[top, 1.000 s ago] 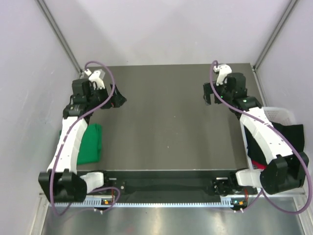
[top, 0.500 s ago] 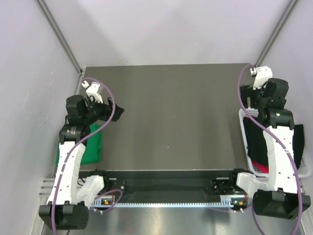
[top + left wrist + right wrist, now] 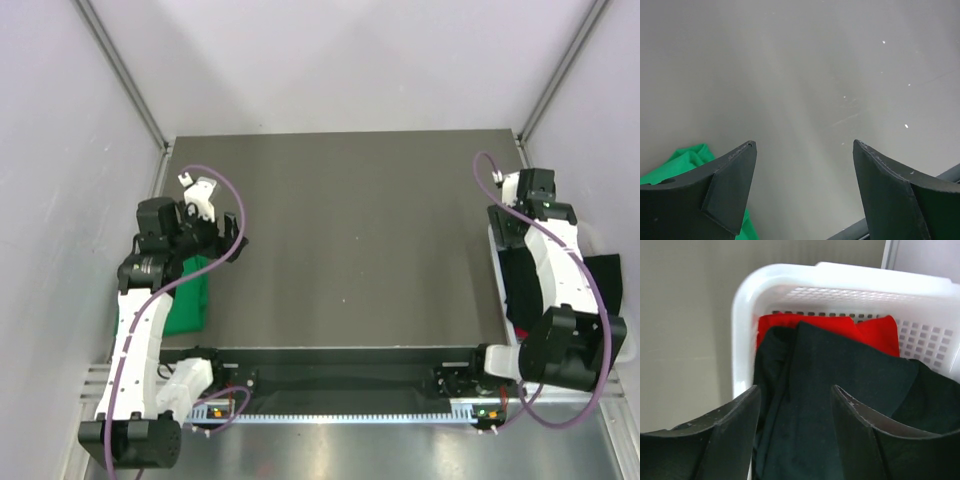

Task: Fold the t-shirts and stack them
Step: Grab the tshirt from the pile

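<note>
Swung over the three-o'clock basket [image 3: 790, 275], the right gripper [image 3: 794, 390], jaws spread, should pinch just one fold of the black shirt [image 3: 855, 385].

Top cam's looking down on whole table [image 3: 340, 220] from behind arms, L wrist cam's hovering close over its left edge by green shirt [image 3: 685, 160], R wrist cam's peering close into basket [image 3: 745, 305].

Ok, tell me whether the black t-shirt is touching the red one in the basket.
Touching. The right wrist view shows the black t-shirt lying over the red t-shirt in the white mesh basket, covering its near edge, no gap.
</note>
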Motion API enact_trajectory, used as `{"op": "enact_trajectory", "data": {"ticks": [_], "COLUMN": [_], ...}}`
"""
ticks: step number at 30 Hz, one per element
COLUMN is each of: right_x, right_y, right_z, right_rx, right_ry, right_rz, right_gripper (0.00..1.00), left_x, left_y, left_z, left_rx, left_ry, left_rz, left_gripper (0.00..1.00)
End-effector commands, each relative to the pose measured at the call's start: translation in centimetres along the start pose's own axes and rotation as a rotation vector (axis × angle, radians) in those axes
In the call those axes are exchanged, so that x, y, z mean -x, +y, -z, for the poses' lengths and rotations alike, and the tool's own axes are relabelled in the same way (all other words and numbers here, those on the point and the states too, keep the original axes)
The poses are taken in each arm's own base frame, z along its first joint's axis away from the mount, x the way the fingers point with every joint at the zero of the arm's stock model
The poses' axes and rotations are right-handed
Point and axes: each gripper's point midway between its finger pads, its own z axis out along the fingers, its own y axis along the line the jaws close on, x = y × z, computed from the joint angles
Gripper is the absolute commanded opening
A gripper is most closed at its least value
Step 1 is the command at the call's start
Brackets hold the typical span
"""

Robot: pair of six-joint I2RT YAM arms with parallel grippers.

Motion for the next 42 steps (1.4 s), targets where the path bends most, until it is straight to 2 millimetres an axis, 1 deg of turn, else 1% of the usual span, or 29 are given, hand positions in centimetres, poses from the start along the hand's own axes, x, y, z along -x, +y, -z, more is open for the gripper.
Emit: {"op": "enact_trajectory", "data": {"ticks": [1,7,10,11,14,15,16,17,19,20,22,23,25,26,28,29,30,31,32,34,35,37,38,39,40,41,42], "right_x": [0.4,-0.8,-1.4,-1.7,-2.0,-2.1,-2.2,-1.8,-1.2,-0.1,1.2,3.0,4.8,6.5,8.1,9.3,10.0,10.6,11.7,12.9,14.0,15.1,16.2,16.7,18.1,18.1,18.6], "right_y": [-1.7,-1.4,-1.4,-1.3,-1.4,-1.4,-1.6,-2.0,-2.8,-3.6,-4.5,-5.8,-7.0,-8.3,-9.2,-9.9,-10.1,-10.1,-10.4,-10.1,-10.5,-10.3,-10.0,-9.7,-7.6,-7.6,-7.1], "right_z": [-0.1,-1.6,-2.4,-2.7,-3.1,-3.2,-3.1,-2.8,-1.9,-0.5,1.7,4.4,7.7,11.3,15.1,18.9,20.8,22.5,25.9,29.0,32.3,35.3,38.1,39.5,44.6,44.6,46.5], "right_rx": [-0.062,-0.053,-0.048,-0.042,-0.036,-0.035,-0.038,-0.051,-0.081,-0.105,-0.133,-0.172,-0.212,-0.255,-0.286,-0.313,-0.323,-0.323,-0.333,-0.317,-0.329,-0.313,-0.294,-0.280,-0.197,-0.196,-0.179], "right_ry": [0.001,0.046,0.078,0.092,0.113,0.116,0.120,0.105,0.078,0.029,-0.028,-0.112,-0.205,-0.308,-0.411,-0.512,-0.562,-0.609,-0.693,-0.773,-0.860,-0.948,-1.041,-1.089,-1.292,-1.294,-1.376], "right_rz": [-0.030,-0.034,-0.038,-0.035,-0.039,-0.040,-0.049,-0.057,-0.065,-0.077,-0.077,-0.089,-0.080,-0.090,-0.068,-0.072,-0.055,-0.044,-0.041,-0.008,-0.008,0.019,0.042,0.053,0.138,0.139,0.151], "right_gripper": [0.56,0.51,0.47,0.43,0.39,0.35,0.29,0.14,0.01,0.00,0.00,0.00,0.00,0.00,0.00,0.00,0.00,0.00,0.00,0.00,0.00,0.00,0.00,0.00,0.00,0.00,0.00], "left_x": [0.0,0.2,0.5,0.6,0.5,0.5,0.5,0.7,0.8,0.9,1.0,1.2,1.7,1.8,2.5,2.8,3.1,3.5,3.9,4.8,5.1,5.8,5.8,6.0,6.5,6.5,6.4], "left_y": [0.4,0.6,0.8,0.9,1.0,1.0,1.0,1.1,1.2,1.3,1.3,1.3,1.2,1.1,0.8,0.5,0.2,0.0,-0.4,-0.6,-0.7,-1.0,-1.2,-1.2,-1.3,-1.3,-1.3], "left_z": [0.4,0.2,0.2,0.3,0.3,0.3,0.3,0.4,0.5,0.5,0.4,0.5,0.4,0.4,0.3,0.4,0.4,0.4,0.5,0.8,0.8,1.0,0.8,0.8,0.9,0.9,0.9], "left_rx": [0.024,0.030,0.041,0.046,0.050,0.050,0.052,0.059,0.066,0.069,0.071,0.068,0.060,0.054,0.038,0.024,0.005,-0.008,-0.024,-0.034,-0.043,-0.056,-0.067,-0.068,-0.073,-0.075,-0.075], "left_ry": [-0.001,0.002,0.000,-0.002,0.004,0.006,0.007,0.003,0.004,0.001,0.000,-0.006,-0.016,-0.018,-0.036,-0.044,-0.050,-0.064,-0.077,-0.099,-0.103,-0.116,-0.108,-0.107,-0.111,-0.111,-0.109], "left_rz": [-0.042,-0.030,-0.031,-0.034,-0.031,-0.031,-0.031,-0.031,-0.035,-0.036,-0.037,-0.037,-0.038,-0.034,-0.028,-0.027,-0.036,-0.038,-0.029,-0.039,-0.039,-0.035,-0.025,-0.019,-0.008,-0.008,-0.006], "left_gripper": [0.82,0.82,0.82,0.81,0.81,0.81,0.81,0.81,0.80,0.80,0.79,0.79,0.78,0.78,0.79,0.80,0.80,0.80,0.81,0.81,0.80,0.79,0.79,0.78,0.77,0.77,0.77]}}
